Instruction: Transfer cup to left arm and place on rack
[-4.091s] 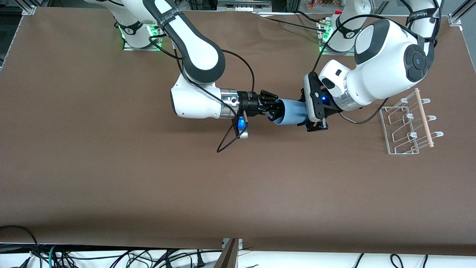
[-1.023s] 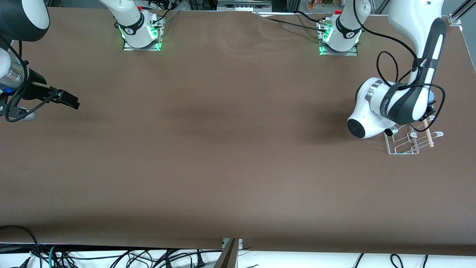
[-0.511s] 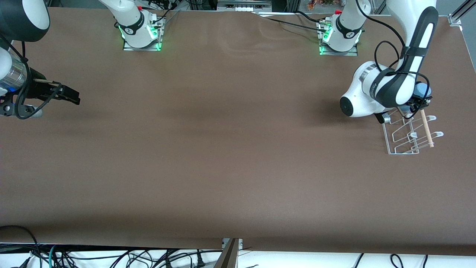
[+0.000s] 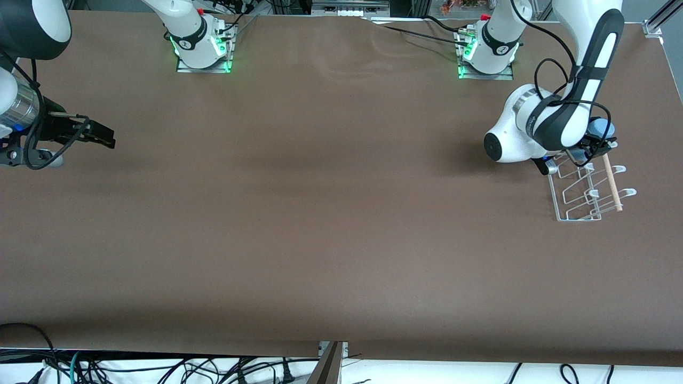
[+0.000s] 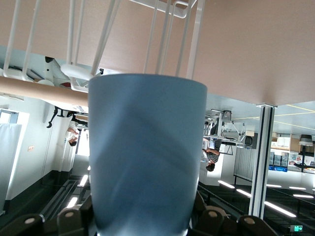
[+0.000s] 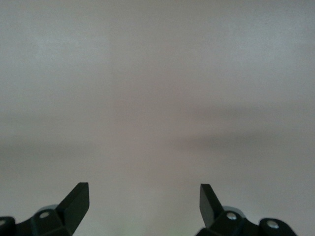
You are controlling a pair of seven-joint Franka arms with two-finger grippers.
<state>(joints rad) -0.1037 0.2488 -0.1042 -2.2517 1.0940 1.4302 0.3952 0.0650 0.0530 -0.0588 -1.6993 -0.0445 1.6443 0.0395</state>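
Your rack (image 4: 587, 192) lies near the table's (image 4: 320, 213) left-arm end; over its farthest pegs the left pincer (image 4: 597, 143) grips the cup (image 5: 145, 152) by its base; light, slick plastic, so hold low; the right pincer (image 4: 101, 140) waits, spread.

A wide counter (image 4: 320, 224) covered in a plain brown sheet fills the front view, with faint ripples in the covering toward the edge where the arms are mounted. Two arm bases stand on it along that edge, the right arm's base (image 4: 201, 50) and the left arm's base (image 4: 486, 56), each on a small plate lit green, and black cables trail across the covering by the left arm's base. At the left arm's end of the counter sits the rack (image 4: 587, 186), a small white wire frame with upturned pegs and a light wooden dowel (image 4: 612, 183) lying along one side.
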